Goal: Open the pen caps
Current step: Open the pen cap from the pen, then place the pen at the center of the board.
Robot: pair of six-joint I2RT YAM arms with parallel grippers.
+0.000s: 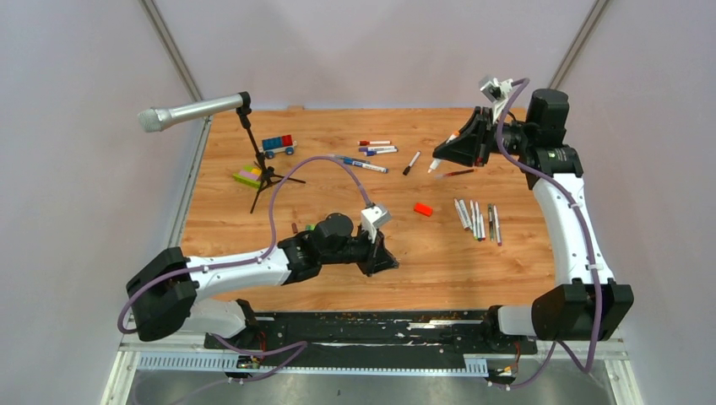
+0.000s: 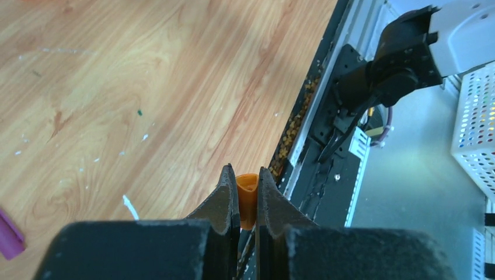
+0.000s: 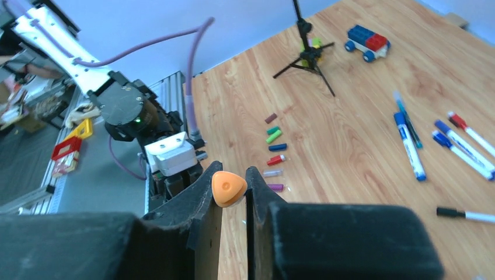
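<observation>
Orange cap (image 2: 247, 195) is sitting pinched in the nearly closed left hand (image 2: 245, 172) over the worktop (image 2: 146, 87) near edge, right hand (image 3: 233, 169) is clamping the orange-ended pen (image 3: 229, 188) farther back, so the pull-off is seemingly finishing and next is calling for parking the cap beside the loose caps (image 3: 274, 149).

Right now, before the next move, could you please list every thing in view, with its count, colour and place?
microphone: one, grey, far left, on a black tripod
toy brick car: one, blue and red, right of the tripod
stacked bricks: one pile, green, yellow, purple, left of the tripod
loose pens: about six, white with red, blue or black ends, far centre
pen group: about six, grey-white, right side
block: one, orange-red, centre
cap row: seven, brown, two green, blue, red, clear, purple, left of centre
table: one, light wood
left tool: one, black, shut on an orange cap
right tool: one, black, far right, shut on an orange-ended pen
</observation>
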